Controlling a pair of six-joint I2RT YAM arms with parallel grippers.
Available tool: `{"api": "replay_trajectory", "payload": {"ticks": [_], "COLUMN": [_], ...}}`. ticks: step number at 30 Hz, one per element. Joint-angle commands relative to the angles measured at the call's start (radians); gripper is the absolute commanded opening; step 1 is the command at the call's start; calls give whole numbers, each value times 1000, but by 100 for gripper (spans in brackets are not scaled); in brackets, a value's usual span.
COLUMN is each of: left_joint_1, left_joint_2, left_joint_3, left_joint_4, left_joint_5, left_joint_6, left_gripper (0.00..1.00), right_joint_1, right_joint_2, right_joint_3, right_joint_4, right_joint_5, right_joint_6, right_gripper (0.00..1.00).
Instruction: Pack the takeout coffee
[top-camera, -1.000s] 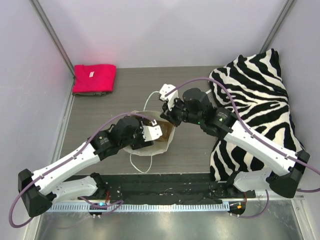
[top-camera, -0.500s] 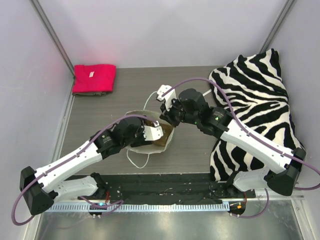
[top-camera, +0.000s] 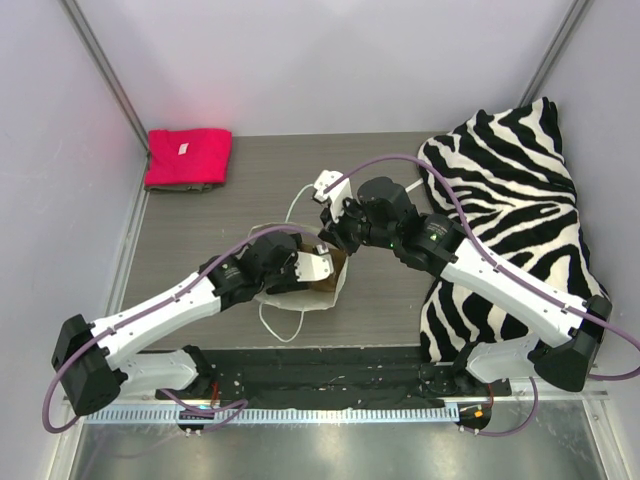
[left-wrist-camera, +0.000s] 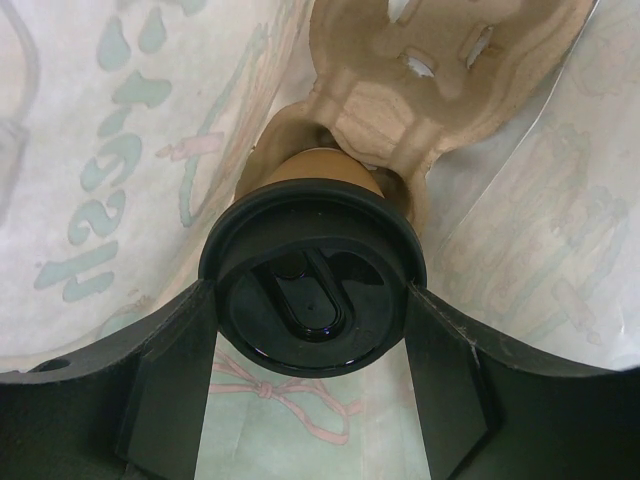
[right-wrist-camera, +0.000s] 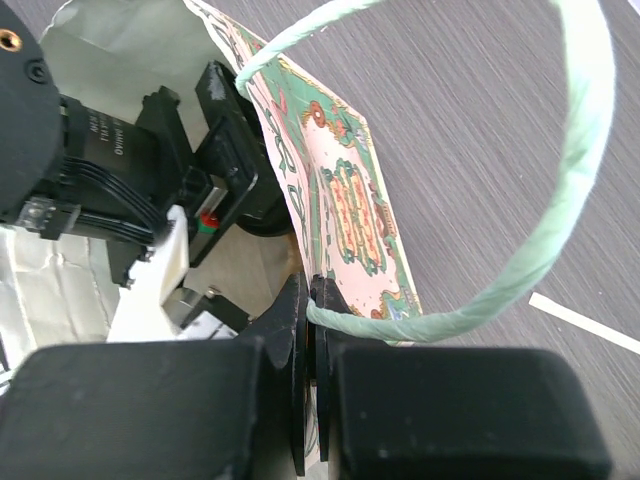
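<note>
The left gripper (left-wrist-camera: 308, 292) was closed around the small tan kraft-paper cup (left-wrist-camera: 310, 168), its 2 matte black fingers (left-wrist-camera: 170, 380) pressed against either side just under the round black plastic lid (left-wrist-camera: 300, 335). The lid was glossy, with a raised rim and an oblong recess in its middle, and it sat snapped on the cup. Cup and gripper were down inside the white-and-green paper bag (left-wrist-camera: 95, 150), whose thin, creased walls showed reversed green print. The cup's base rested against the beige moulded-pulp carrier tray (left-wrist-camera: 440, 90), a rough, fibrous shape with punched holes (whether the cup sat fully in a pocket could not be told).

The right gripper (right-wrist-camera: 312, 290) was pinched tight on the bag's top edge, right where the twisted pale-green paper handle (right-wrist-camera: 565, 190) was fixed, so the handle looped up in 1 smooth arc.

From above, the bag stood on the grey wood-grain table (top-camera: 230, 200), with a folded red cloth (top-camera: 188, 157) at the far left corner and a plush zebra-striped cloth (top-camera: 510, 190) bunched along the right side.
</note>
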Motion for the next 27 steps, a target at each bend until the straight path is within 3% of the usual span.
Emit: {"api": "replay_trajectory", "payload": {"ticks": [1, 10, 20, 27], "left_joint_1": [1, 7, 65, 117], "left_joint_2": [12, 65, 189, 321], "left_joint_3": [15, 31, 173, 285], "left_joint_4": [69, 35, -95, -179], "left_joint_5": [-14, 19, 116, 185], "left_joint_6": [2, -14, -24, 5], "left_gripper": [6, 4, 2, 0], "right_joint_1": [5, -32, -210, -295], "right_joint_2": [-35, -16, 111, 238], "right_joint_3": [15, 38, 186, 275], "right_joint_4": [52, 32, -99, -200], "right_joint_5": [-39, -112, -413, -523], "right_joint_6": [26, 49, 83, 60], "right_gripper": [1, 1, 1, 1]}}
